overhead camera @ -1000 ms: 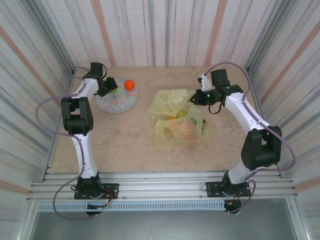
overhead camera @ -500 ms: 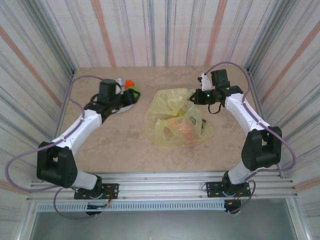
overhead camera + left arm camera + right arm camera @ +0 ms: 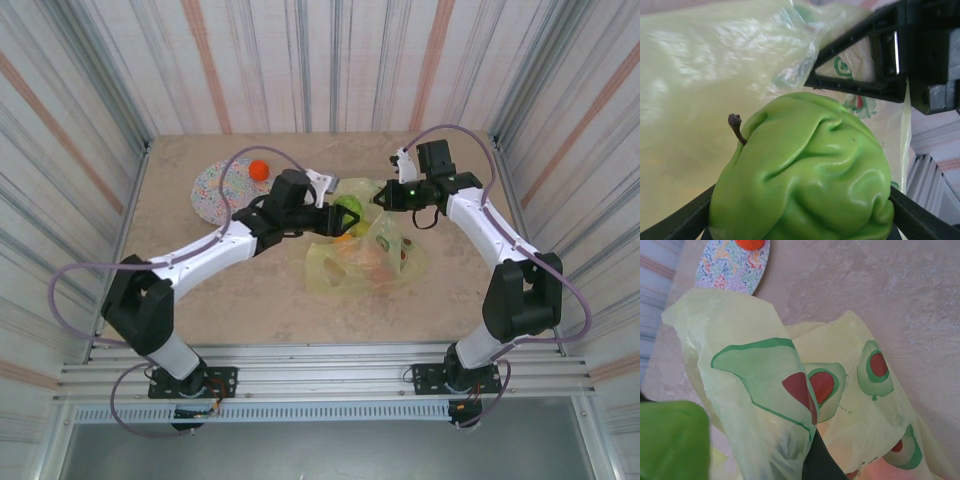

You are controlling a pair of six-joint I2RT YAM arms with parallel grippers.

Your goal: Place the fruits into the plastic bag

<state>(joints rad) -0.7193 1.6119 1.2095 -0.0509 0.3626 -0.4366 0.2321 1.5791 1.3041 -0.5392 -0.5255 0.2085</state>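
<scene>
Overhead, the left claw (image 3: 340, 217) is clamped on a green apple (image 3: 349, 209) above the yellow bag (image 3: 365, 262); the right claw (image 3: 383, 196) is pinched together on the bag's rim. Left wrist: the apple (image 3: 805, 170) sits between both fingers (image 3: 921, 221), bag (image 3: 700, 75) behind. Right wrist: the bag (image 3: 760, 365) hangs lifted, plate (image 3: 725, 270) beyond.

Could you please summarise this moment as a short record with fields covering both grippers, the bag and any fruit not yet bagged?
Left gripper: shut on a glossy, dented green toy fruit with a brown stem, held close to the bag
Right gripper: shut on the raised edge of the translucent yellow plastic bag printed with green avocados
In bag: orange and reddish fruit shapes show through; count unclear
Outside bag: small orange toy fruit on the flat round speckled plate
</scene>
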